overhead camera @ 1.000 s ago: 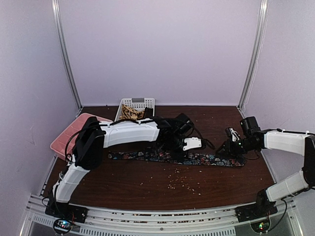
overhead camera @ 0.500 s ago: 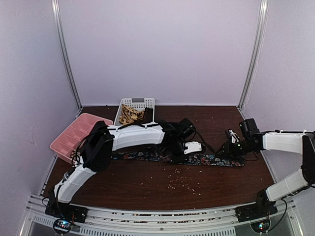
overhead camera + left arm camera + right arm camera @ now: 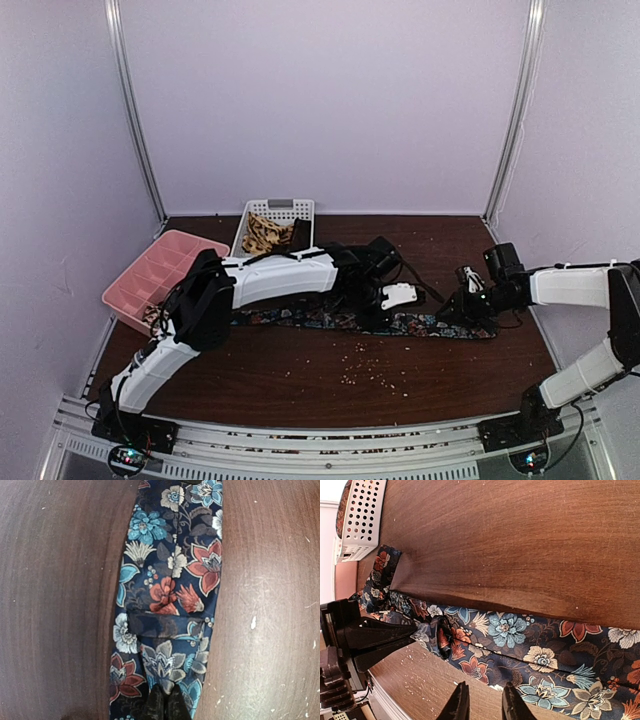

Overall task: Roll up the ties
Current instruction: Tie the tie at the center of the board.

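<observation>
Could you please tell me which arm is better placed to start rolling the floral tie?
Right. The right end effector sits open by the right end of the floral tie; the left end effector is shut on it mid-length.

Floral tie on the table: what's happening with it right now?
The dark navy floral fabric necktie lies stretched out flat across the brown wooden table, not yet rolled. The left arm reaches over its middle, jaws shut, pinching up a small fold of the fabric. The right arm is low at the tie's right end, jaws slightly open by its edge.
</observation>
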{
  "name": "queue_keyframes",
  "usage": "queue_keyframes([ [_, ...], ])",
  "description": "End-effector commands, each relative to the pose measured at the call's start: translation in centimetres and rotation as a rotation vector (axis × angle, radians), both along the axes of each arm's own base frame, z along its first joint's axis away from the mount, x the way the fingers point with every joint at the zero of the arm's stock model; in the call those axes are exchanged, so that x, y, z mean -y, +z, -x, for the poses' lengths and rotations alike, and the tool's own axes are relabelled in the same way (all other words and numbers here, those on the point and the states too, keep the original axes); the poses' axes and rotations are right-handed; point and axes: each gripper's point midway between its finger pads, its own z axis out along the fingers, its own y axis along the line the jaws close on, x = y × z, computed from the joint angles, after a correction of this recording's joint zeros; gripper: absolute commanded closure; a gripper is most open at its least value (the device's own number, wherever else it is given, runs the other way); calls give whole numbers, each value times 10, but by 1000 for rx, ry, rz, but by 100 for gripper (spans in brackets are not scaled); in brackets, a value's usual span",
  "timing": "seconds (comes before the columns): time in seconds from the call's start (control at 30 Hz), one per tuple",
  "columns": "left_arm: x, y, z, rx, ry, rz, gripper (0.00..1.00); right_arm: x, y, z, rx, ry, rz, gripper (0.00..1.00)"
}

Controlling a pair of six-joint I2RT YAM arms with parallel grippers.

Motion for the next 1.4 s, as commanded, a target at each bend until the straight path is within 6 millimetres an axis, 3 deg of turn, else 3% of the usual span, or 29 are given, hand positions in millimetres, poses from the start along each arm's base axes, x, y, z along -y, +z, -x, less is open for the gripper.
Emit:
queue_keyframes([
  [0.0, 15, -4, 0, -20, -7, 52, 100, -1, -1, -3, -1, -4, -16, 76],
  [0.27, 27, 3, -7, -8, 33, 117, 100, -14, -8, -6, -24, 5, -52, 77],
  [0.67, 31, 0, -4, -27, 22, 141, 100, -46, -20, -21, -70, 33, -125, 77],
  [1.0, 33, 0, -3, -36, 17, 154, 100, -59, -18, -25, -69, 37, -190, 76],
  [1.1, 34, 0, -3, -39, 22, 157, 100, -62, -17, -25, -67, 44, -201, 80],
  [1.17, 35, 3, -4, -47, 33, 171, 100, -64, -18, -24, -74, 48, -209, 89],
  [1.23, 34, 11, -8, -81, 57, 202, 95, -63, -18, -22, -75, 53, -205, 100],
  [1.37, 15, 44, -18, -94, 107, 263, 68, -48, -16, -17, -50, 33, -143, 100],
])
